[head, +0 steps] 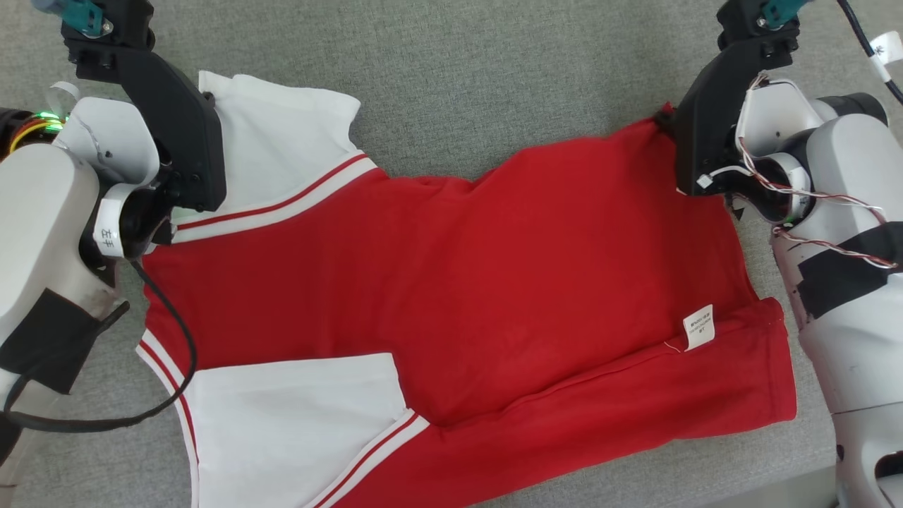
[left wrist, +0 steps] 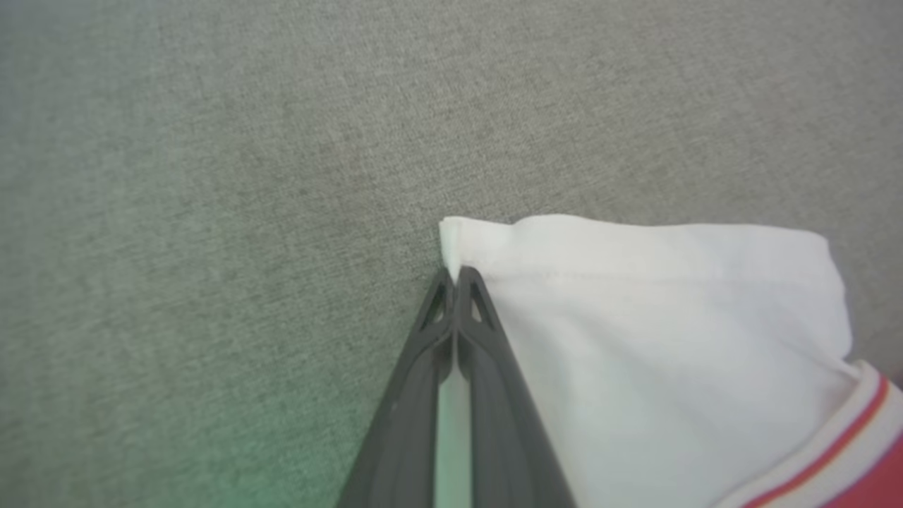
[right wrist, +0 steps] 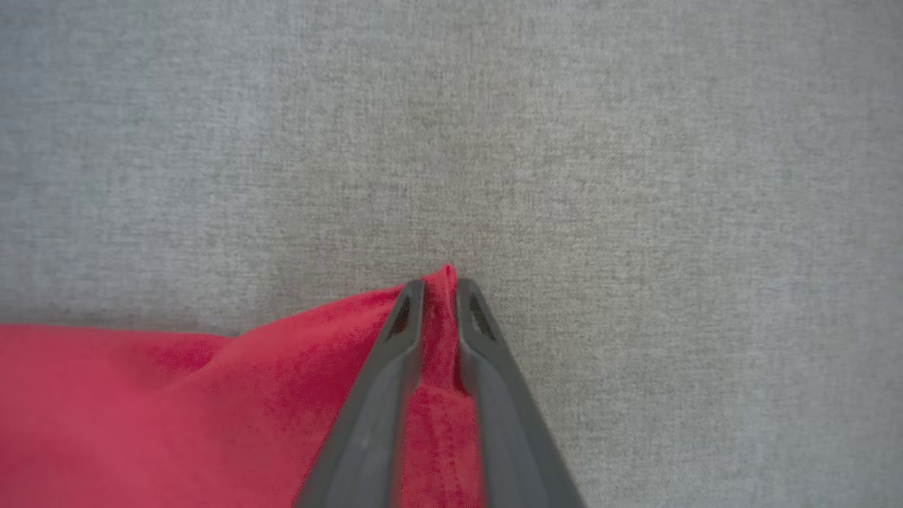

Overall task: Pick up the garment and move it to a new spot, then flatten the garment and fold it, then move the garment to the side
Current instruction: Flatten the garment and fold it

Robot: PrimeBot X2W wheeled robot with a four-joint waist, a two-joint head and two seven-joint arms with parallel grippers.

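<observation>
Head view: one red-and-white garment [head: 451, 282] is lying spread on a grey fabric surface [head: 494, 70], with open room at 12 o'clock. Its one white label [head: 699, 327] at 4 o'clock is showing print too small to read. Left wrist view: the left gripper [left wrist: 457, 279] is pinching the white sleeve corner [left wrist: 451, 236]. Right wrist view: the right gripper [right wrist: 441, 289] is clamping a red hem corner [right wrist: 446, 275].
</observation>
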